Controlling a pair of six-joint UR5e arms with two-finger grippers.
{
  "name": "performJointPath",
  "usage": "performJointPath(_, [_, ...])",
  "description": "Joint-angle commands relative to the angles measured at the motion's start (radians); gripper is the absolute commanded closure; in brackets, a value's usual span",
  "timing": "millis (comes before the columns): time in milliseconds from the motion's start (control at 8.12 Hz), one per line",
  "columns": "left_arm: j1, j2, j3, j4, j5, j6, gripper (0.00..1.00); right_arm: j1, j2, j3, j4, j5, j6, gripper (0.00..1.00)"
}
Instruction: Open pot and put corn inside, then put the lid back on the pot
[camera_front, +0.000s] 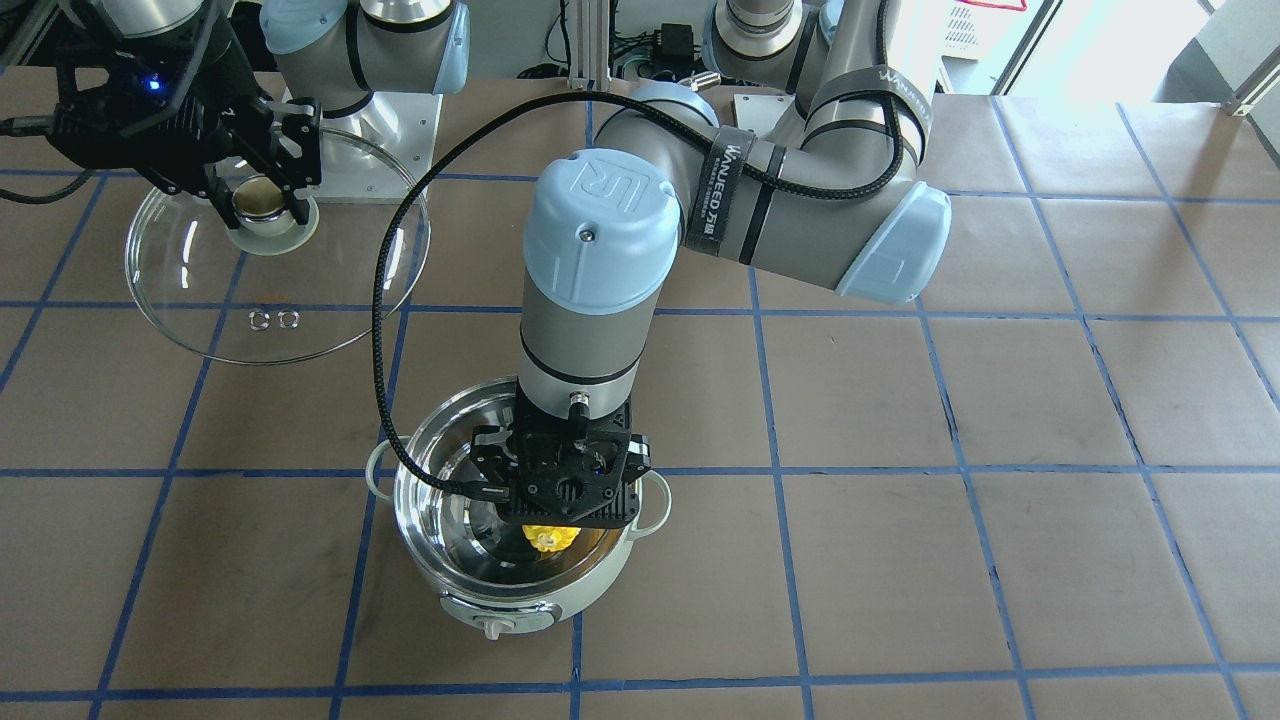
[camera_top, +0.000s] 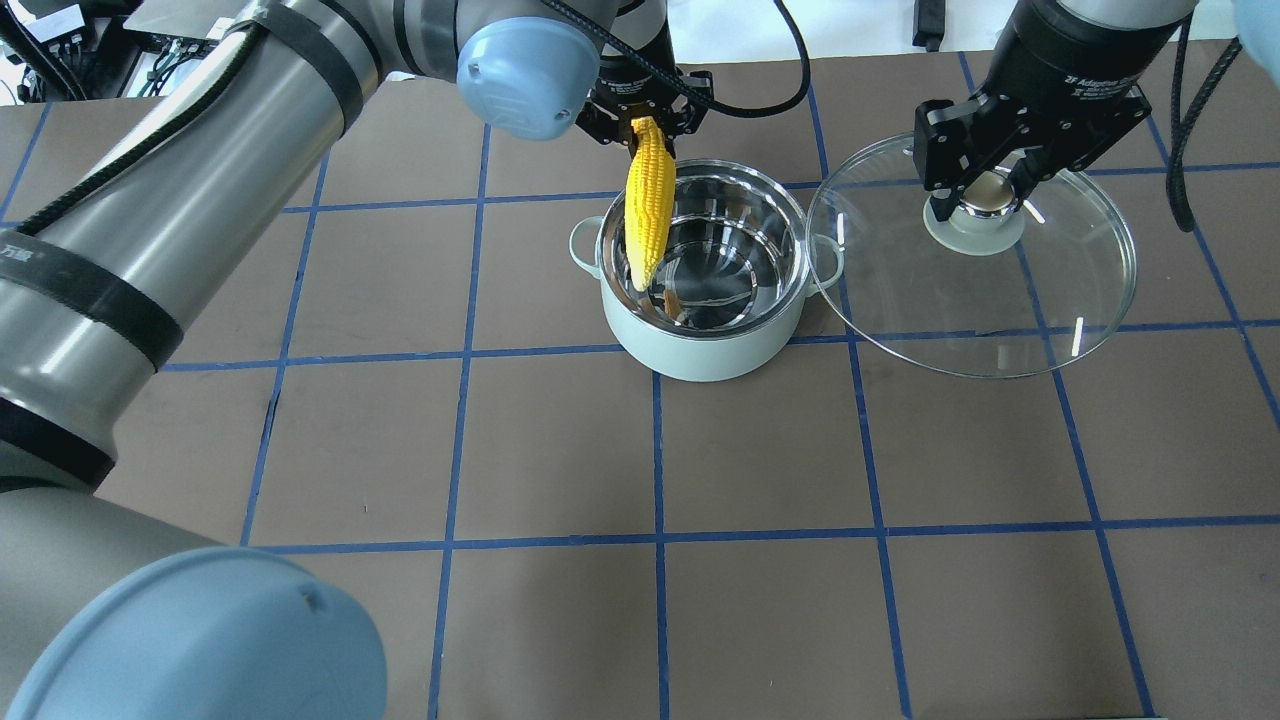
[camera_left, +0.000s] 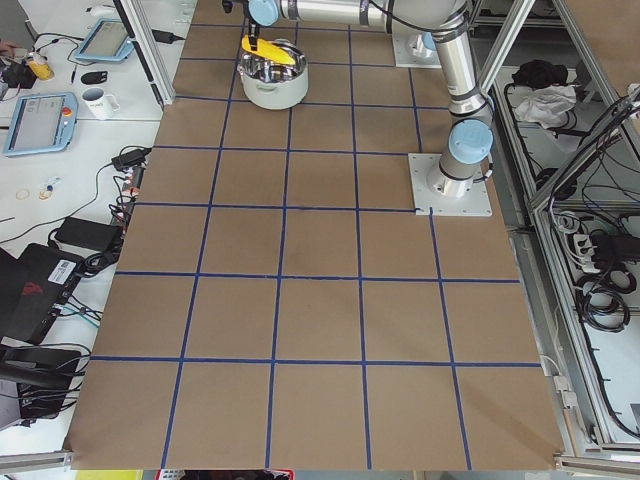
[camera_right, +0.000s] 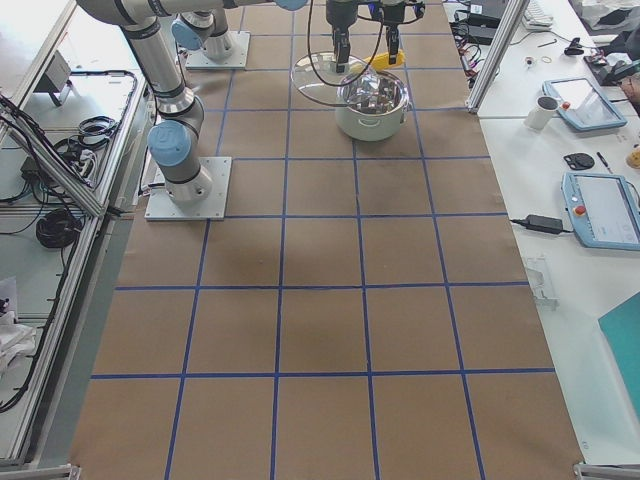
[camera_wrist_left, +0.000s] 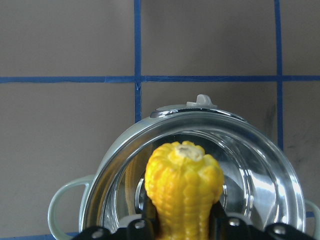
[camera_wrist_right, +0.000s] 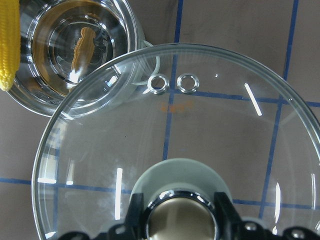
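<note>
The left end effector (camera_top: 645, 120) is clamped on the blunt end of the corn (camera_top: 646, 200). The corn hangs below it, pointed tip down, over the open pot (camera_top: 715, 355), near the side of the steel interior toward the robot's left. The pot stands on the counter (camera_top: 560, 450) with its dial facing away from the robot.

The right end effector (camera_top: 983, 190) is clamped on the knob (camera_wrist_right: 179, 220) of the lid (camera_top: 1000, 320). The lid is held just beside the pot on the robot's right. In the overhead view its rim overlaps the pot's near handle.
</note>
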Motion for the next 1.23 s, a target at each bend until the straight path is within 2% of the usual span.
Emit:
performJointPath(0, [-0.020,-0.040,0.002,0.042,-0.003,-0.048,1.00,0.001,-0.002,0.002,-0.002,-0.001,0.002,0.83])
performJointPath(246, [-0.033,-0.062,0.000,0.042,-0.041,-0.051,1.00,0.001,-0.002,0.002,-0.010,-0.001,-0.001,0.83])
performJointPath(615, [-0.033,-0.071,-0.001,0.060,-0.041,-0.048,1.00,0.003,-0.002,0.002,-0.011,0.002,-0.006,0.83])
performJointPath(738, [-0.033,-0.077,-0.001,0.095,-0.047,-0.048,0.85,0.001,-0.002,0.002,-0.015,0.001,-0.007,0.83])
performJointPath(985, [-0.033,-0.077,-0.009,0.103,-0.124,-0.049,0.46,0.005,-0.002,0.003,-0.011,-0.001,-0.007,0.82])
performJointPath(1108, [-0.033,-0.077,-0.011,0.103,-0.127,-0.051,0.46,0.005,-0.002,0.003,-0.011,0.001,-0.007,0.82])
